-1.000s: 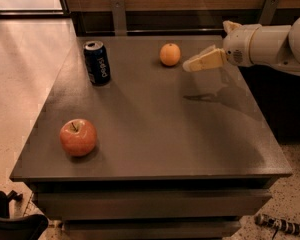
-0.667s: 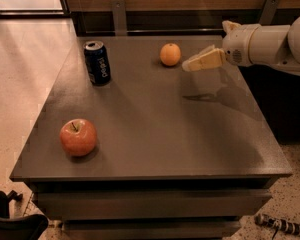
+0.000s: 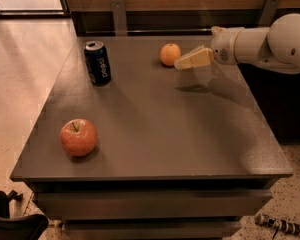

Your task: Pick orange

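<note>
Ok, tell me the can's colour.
The can is dark blue, camera view; pincer beside the orange.

Dim warm light, glare on floor (image 3: 25, 59) at left, soft shadow beneath jaws beside orange (image 3: 170, 54)

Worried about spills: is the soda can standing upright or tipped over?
Upright: the Pepsi can stands on its base, top rim facing up. The end effector hovers beside the orange, away from the can.
</note>
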Robot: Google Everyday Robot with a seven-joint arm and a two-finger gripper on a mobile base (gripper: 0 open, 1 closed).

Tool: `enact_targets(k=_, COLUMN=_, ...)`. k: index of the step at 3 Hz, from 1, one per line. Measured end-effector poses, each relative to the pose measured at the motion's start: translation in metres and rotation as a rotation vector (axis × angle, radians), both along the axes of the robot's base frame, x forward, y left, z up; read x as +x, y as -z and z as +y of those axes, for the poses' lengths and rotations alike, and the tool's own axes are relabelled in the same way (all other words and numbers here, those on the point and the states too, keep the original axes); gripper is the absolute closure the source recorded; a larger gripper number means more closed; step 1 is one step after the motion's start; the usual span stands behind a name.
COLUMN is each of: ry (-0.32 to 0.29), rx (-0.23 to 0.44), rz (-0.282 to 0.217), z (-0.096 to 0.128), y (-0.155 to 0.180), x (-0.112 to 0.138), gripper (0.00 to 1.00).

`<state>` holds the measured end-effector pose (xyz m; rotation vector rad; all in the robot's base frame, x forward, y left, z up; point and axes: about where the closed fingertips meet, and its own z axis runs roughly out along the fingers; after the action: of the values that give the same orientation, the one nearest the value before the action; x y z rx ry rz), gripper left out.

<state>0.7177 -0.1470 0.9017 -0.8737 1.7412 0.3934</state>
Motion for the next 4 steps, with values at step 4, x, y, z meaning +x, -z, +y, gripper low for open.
enact_targets(k=4, ry=-0.126, rx=0.145, rz=0.068, z=0.077, y=0.062, x=0.079, gripper=0.23)
